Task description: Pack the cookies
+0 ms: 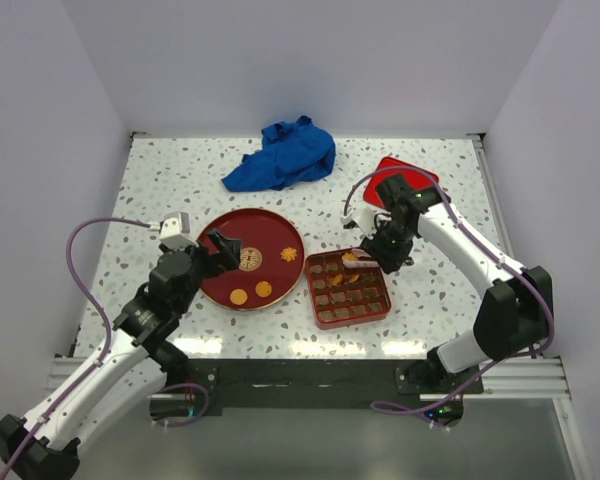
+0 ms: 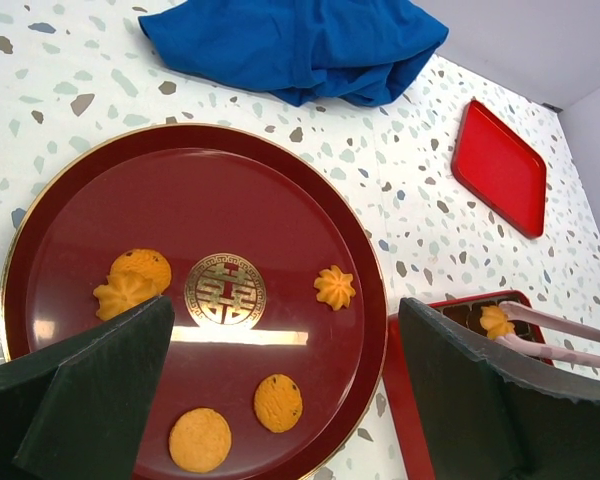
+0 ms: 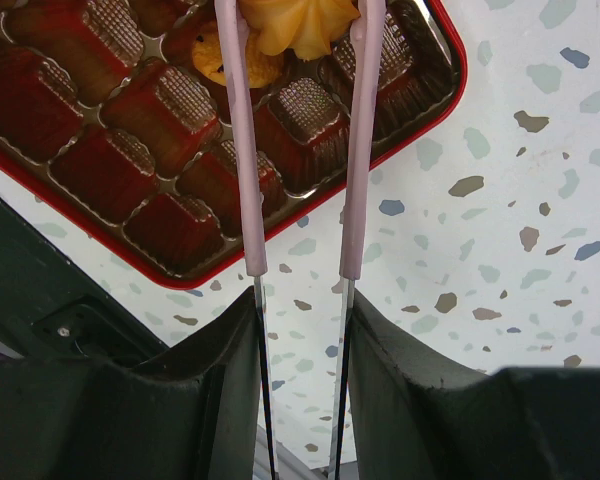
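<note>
Several orange-golden cookies lie on the dark red round plate [image 2: 280,190]: a flower one [image 2: 334,287], two round ones [image 2: 278,402] [image 2: 200,439], and a round and a flower one together [image 2: 130,280] at the left. My left gripper [image 2: 287,305] [image 1: 223,245] hangs open and empty above the plate. My right gripper [image 3: 302,305] [image 1: 388,250] is shut on pink tongs [image 3: 242,150]. The tongs pinch a flower cookie [image 3: 300,25] [image 2: 496,321] over the red compartment tray [image 3: 130,130] [image 1: 348,292]. Another cookie [image 3: 228,66] sits in a tray cell beneath.
A gold emblem [image 2: 225,291] marks the plate's centre. A crumpled blue cloth [image 1: 283,155] lies at the back. A flat red lid [image 1: 400,178] lies at the back right, behind my right arm. The tray stands right of the plate, almost touching it.
</note>
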Tool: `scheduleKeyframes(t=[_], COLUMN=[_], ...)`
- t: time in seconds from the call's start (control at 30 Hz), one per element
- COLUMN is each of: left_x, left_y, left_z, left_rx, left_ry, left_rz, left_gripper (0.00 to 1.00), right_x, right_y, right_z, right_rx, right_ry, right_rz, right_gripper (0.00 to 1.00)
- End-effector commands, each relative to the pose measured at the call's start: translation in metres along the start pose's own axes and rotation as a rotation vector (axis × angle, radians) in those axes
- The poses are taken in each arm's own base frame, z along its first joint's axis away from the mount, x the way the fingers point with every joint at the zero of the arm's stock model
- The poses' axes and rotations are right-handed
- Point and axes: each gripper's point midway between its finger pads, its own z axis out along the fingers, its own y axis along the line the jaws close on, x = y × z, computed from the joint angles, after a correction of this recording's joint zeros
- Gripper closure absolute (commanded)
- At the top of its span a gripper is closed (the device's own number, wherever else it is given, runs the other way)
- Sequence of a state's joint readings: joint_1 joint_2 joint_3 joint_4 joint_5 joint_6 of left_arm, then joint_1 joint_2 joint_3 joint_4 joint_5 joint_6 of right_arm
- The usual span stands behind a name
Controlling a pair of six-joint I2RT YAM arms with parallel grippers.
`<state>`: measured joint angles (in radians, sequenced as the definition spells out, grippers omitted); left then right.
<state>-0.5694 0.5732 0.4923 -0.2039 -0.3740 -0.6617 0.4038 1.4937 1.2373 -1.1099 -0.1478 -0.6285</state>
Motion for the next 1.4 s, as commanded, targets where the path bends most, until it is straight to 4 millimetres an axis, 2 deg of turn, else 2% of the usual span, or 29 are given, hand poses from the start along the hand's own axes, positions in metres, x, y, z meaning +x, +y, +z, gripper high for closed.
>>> scheduleKeyframes(t=[0.0,0.4,0.93,1.03,1.27,1.37], left_x=[-0.007,-0.006,-0.006,-0.007,-0.011,-0.012], left_y=[0.002,0.002,0.002,0.002,-0.001,-0.002], left_z=[0.000,0.000,-0.001,-0.001,0.000,0.000], left_rx=[-0.006,-0.004,-0.007,-0.005,-0.003,-0.005], left_ry=[-0.034,-0.031,-0.033,-0.035,-0.036,-0.037], left_rz=[-0.010,-0.012,-0.015,-0.014,-0.005,-0.002], left_gripper=[0.00,0.00,0.00,0.00,0.00,0.00], right_x=[-0.001,0.007,0.000,-0.006,-0.037,-0.046], right_y=[-0.003,-0.004,-0.005,-0.003,-0.002,0.003], right_z=[0.002,0.003,0.003,-0.001,-0.028,-0.033], right_rx=[0.014,0.036,0.026,0.017,-0.002,-0.030], right_ry=[0.008,0.031,0.015,-0.007,-0.127,-0.166], right_rz=[-0.006,0.000,0.007,0.012,-0.011,-0.032], right_gripper=[0.67,0.63,0.56,0.56,0.60,0.63])
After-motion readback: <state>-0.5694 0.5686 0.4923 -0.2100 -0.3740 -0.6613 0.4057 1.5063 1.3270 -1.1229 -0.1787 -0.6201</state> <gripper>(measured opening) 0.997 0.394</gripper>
